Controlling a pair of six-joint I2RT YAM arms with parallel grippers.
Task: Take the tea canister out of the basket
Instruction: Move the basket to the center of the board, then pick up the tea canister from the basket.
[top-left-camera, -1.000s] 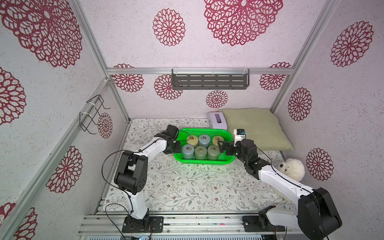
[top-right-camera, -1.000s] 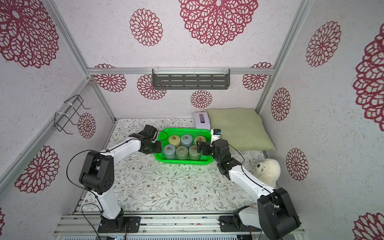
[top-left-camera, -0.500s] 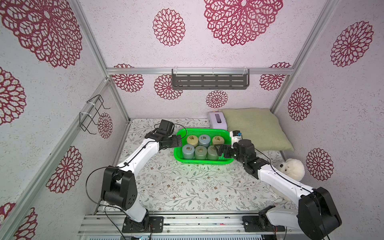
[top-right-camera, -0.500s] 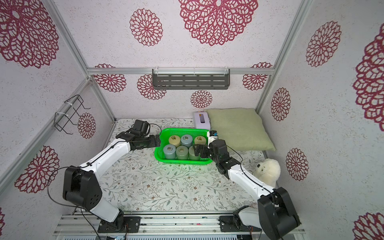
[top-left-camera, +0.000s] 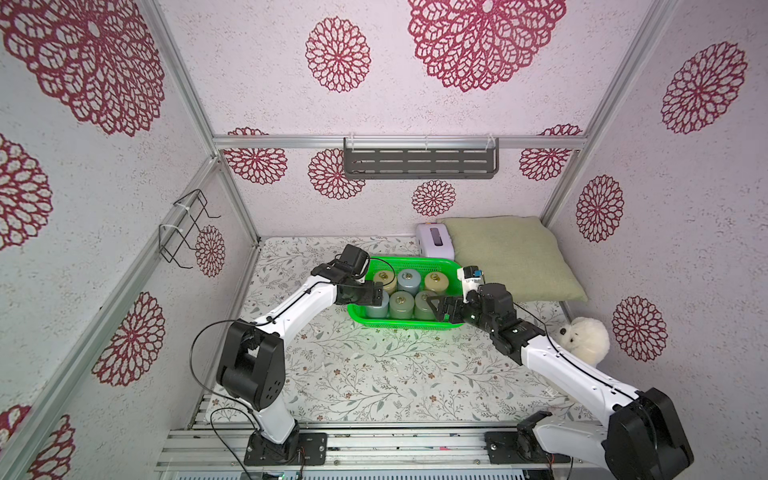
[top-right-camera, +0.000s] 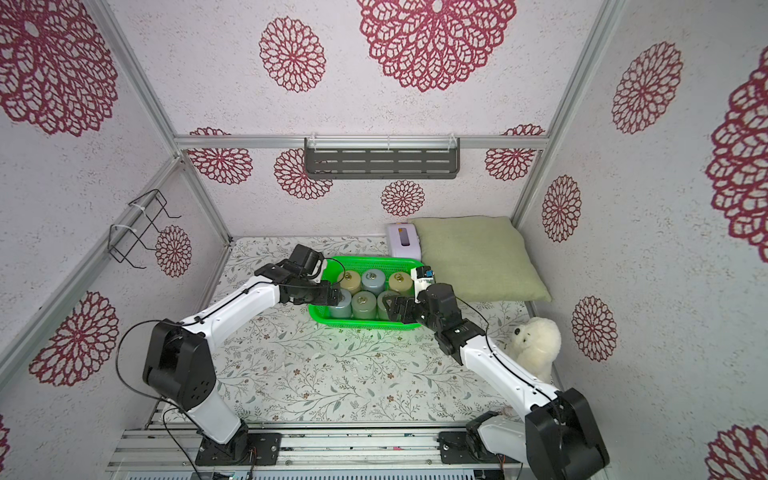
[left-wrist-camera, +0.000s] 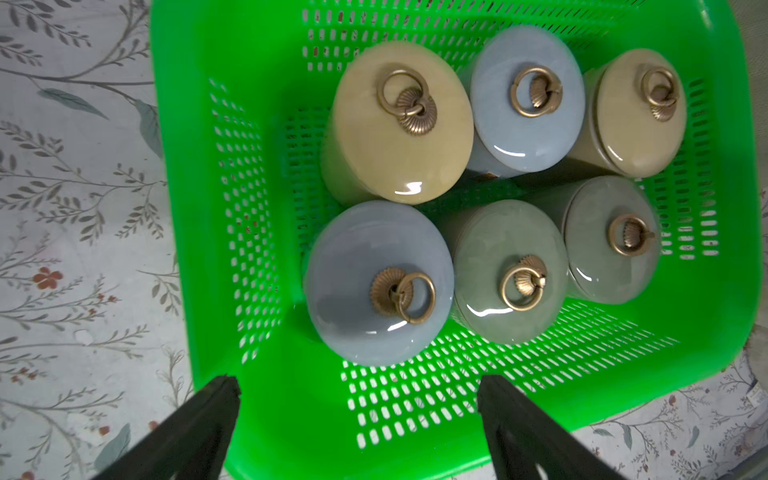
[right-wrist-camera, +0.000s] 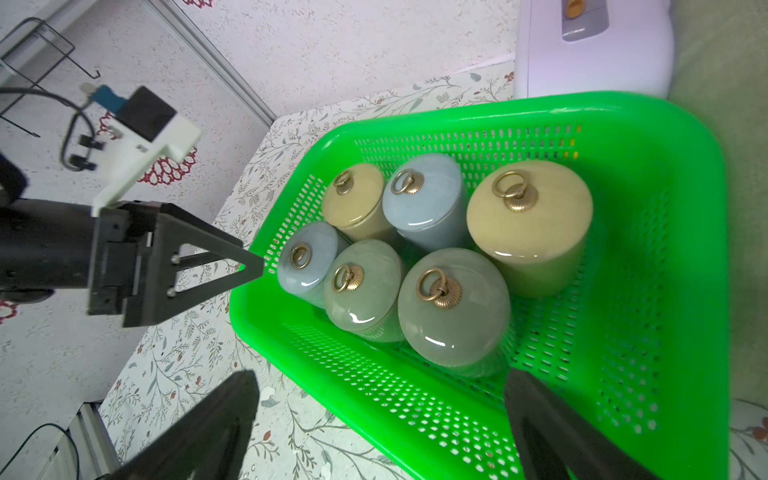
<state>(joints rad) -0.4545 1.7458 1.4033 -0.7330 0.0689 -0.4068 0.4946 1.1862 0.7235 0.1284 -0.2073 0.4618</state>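
The bright green basket (top-left-camera: 411, 262) (left-wrist-camera: 199, 166) (right-wrist-camera: 698, 249) stands at mid-table and holds several round tea canisters with brass ring lids, in two rows. My left gripper (top-left-camera: 376, 293) (left-wrist-camera: 357, 384) is open and hovers over the basket's near-left corner, just short of a blue-grey canister (left-wrist-camera: 378, 282) (top-left-camera: 376, 311). Nothing sits between its fingers. At the near-right corner my right gripper (top-left-camera: 436, 305) (right-wrist-camera: 380, 382) is open and straddles the wall. One of its fingers is outside over the table, the other beside a green canister (right-wrist-camera: 453, 307).
A small lilac box (top-left-camera: 434, 241) and a green pillow (top-left-camera: 511, 257) lie behind and right of the basket. A white plush toy (top-left-camera: 584, 340) sits by the right wall. A grey shelf (top-left-camera: 419, 160) hangs on the back wall, a wire rack (top-left-camera: 187, 226) on the left wall.
My left arm drew back to the left of the basket, then came in over its near-left corner with the jaws wider. The right gripper edged closer to the near-right corner.
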